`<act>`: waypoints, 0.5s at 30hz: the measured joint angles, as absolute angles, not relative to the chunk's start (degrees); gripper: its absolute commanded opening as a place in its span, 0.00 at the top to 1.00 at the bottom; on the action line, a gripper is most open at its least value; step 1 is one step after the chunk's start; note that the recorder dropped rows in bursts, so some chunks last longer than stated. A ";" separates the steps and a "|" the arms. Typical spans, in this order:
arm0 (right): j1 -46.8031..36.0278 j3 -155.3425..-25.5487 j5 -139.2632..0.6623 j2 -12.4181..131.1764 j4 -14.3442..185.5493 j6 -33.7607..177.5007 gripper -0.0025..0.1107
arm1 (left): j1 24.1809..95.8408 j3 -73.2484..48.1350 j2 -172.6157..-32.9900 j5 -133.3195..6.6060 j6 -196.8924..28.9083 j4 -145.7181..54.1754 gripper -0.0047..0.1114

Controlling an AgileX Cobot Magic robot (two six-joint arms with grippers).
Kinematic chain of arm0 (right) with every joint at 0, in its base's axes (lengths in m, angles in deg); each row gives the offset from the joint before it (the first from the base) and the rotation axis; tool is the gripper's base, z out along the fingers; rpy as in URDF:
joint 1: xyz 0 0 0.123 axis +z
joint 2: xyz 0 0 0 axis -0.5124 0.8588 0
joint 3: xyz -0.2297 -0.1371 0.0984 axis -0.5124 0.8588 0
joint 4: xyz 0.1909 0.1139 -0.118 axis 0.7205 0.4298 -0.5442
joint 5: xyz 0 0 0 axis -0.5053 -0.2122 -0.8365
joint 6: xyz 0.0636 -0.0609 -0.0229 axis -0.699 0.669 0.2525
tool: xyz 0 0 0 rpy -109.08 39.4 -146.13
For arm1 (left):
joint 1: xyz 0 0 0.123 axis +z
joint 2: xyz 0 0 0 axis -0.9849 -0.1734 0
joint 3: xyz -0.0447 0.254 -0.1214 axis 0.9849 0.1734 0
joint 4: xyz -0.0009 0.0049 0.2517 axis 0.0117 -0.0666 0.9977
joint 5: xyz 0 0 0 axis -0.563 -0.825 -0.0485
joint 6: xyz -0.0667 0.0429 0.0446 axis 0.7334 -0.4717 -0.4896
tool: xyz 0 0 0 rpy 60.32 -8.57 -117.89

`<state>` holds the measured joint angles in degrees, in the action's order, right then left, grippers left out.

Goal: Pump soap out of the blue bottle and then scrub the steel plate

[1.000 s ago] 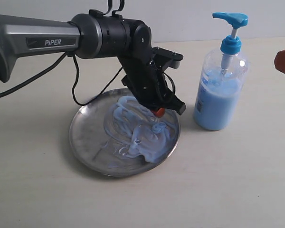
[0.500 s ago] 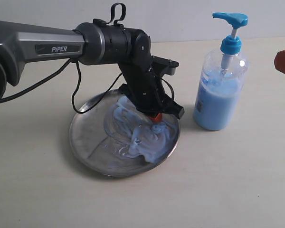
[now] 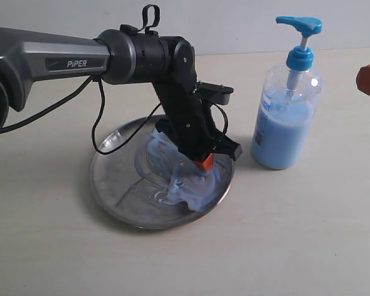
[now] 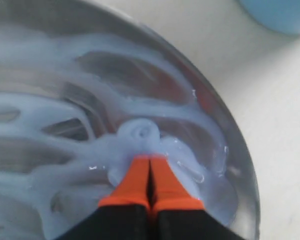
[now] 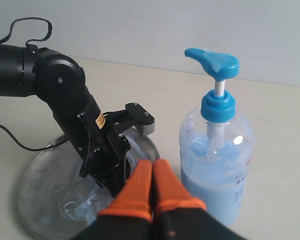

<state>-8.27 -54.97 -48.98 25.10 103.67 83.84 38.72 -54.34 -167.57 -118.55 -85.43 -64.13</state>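
Observation:
The steel plate [image 3: 114, 179] lies on the table, smeared with swirls of pale blue soap [image 3: 191, 188]. My left gripper [image 3: 203, 163] is shut, its orange tips pressed down into the soap near the plate's right rim. In the left wrist view the closed gripper [image 4: 150, 159] touches a curl of soap [image 4: 142, 132] on the plate [image 4: 240, 165]. The blue bottle [image 3: 287, 120] stands upright to the right of the plate, its pump head up. My right gripper [image 5: 152, 165] is shut and empty, hovering apart from the bottle [image 5: 215, 155]; only an orange bit shows at the exterior view's right edge.
The left arm's black cable [image 3: 98, 132] loops down over the plate's far left rim. Pale bare tabletop [image 3: 265, 246] spreads in front of the plate and bottle. A light wall runs along the back.
My left gripper has slid across the plate toward its near right side, dragging through the soap. The bottle and right gripper have not moved.

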 measured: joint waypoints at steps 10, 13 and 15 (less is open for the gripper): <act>-8.27 -54.97 -48.98 25.10 103.67 83.84 0.98 | 38.72 -54.34 -167.57 -118.75 -84.04 -57.55 0.96; -8.27 -54.97 -48.98 25.10 103.67 83.84 0.98 | 38.72 -54.34 -167.57 -118.75 -84.17 -60.67 0.96; -8.27 -54.97 -48.98 25.10 103.67 83.84 0.98 | 38.72 -54.34 -167.57 -120.13 -86.03 -64.40 0.96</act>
